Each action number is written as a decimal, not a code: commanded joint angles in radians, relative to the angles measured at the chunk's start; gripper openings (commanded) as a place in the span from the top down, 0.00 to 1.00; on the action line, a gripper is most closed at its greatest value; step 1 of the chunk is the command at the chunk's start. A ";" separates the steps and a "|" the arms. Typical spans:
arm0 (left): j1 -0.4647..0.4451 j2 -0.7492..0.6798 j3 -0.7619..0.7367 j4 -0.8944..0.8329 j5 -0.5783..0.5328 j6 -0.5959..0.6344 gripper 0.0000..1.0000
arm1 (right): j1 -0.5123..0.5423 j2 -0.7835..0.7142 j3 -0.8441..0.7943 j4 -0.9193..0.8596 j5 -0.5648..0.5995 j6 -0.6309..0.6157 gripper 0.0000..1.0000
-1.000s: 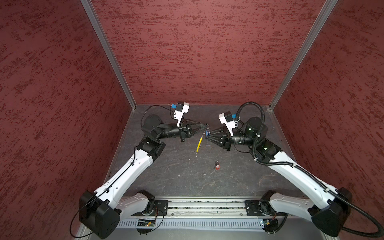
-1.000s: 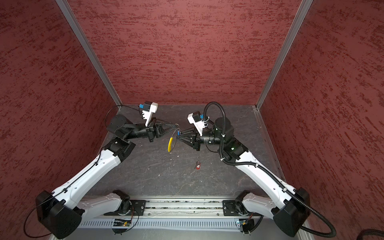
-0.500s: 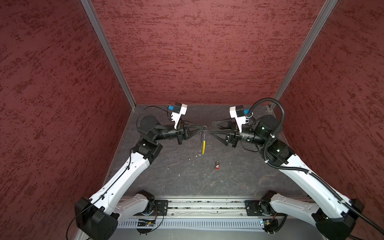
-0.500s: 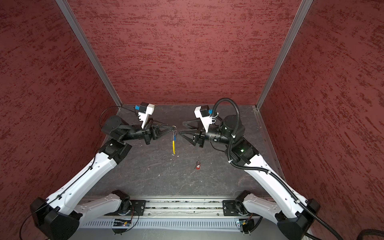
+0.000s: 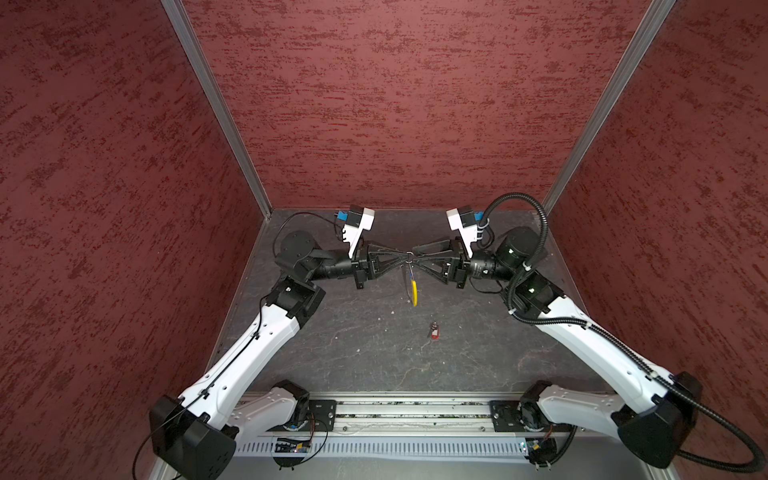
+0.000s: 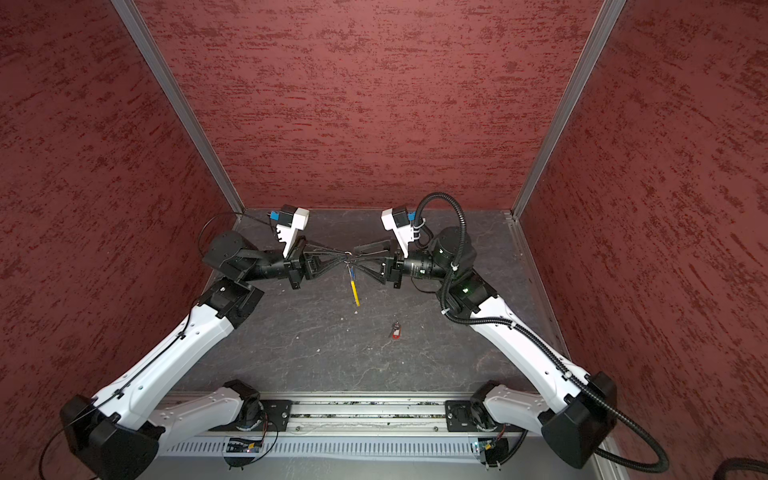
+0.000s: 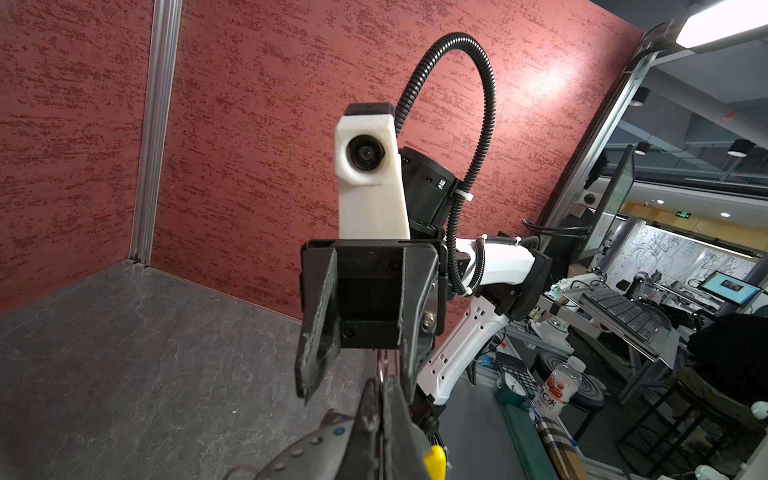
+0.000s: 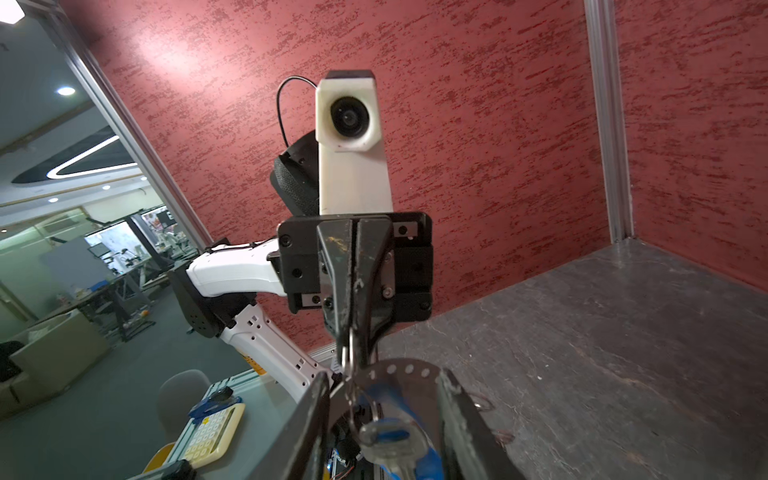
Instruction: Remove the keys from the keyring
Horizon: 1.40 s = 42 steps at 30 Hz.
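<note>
My left gripper (image 5: 404, 261) (image 7: 381, 380) is shut on a small silver ring of the keyring (image 7: 381, 369), held above the table. The keyring's yellow section (image 5: 414, 291) (image 6: 354, 291) hangs below it. My right gripper (image 5: 416, 258) (image 8: 382, 399) faces the left one tip to tip and stands open. The key with the blue tag (image 8: 392, 436) dangles from the ring between its fingers (image 8: 309, 415); I see no contact. The key with the red-orange tag (image 5: 434, 331) (image 6: 395, 331) lies loose on the table, in front of both grippers.
The dark stone tabletop (image 5: 353, 353) is boxed in by red walls at the back and sides. A metal rail (image 5: 407, 415) with the arm bases runs along the front edge. Small pale crumbs dot the table near the keyring.
The right gripper has risen a little. The right gripper opened, backed off, then came in again with its jaws still open. The yellow section swung from tilted to hanging straight down.
</note>
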 commanded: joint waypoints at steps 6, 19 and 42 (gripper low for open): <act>0.003 -0.002 0.010 0.023 -0.012 0.004 1.00 | -0.004 0.011 0.011 0.023 -0.047 -0.004 0.78; -0.004 0.011 0.019 0.017 -0.010 -0.010 1.00 | -0.003 0.015 0.024 -0.009 -0.046 -0.017 0.98; -0.070 0.112 0.385 -0.851 0.010 0.456 0.54 | -0.004 0.023 0.398 -0.978 0.122 -0.714 1.00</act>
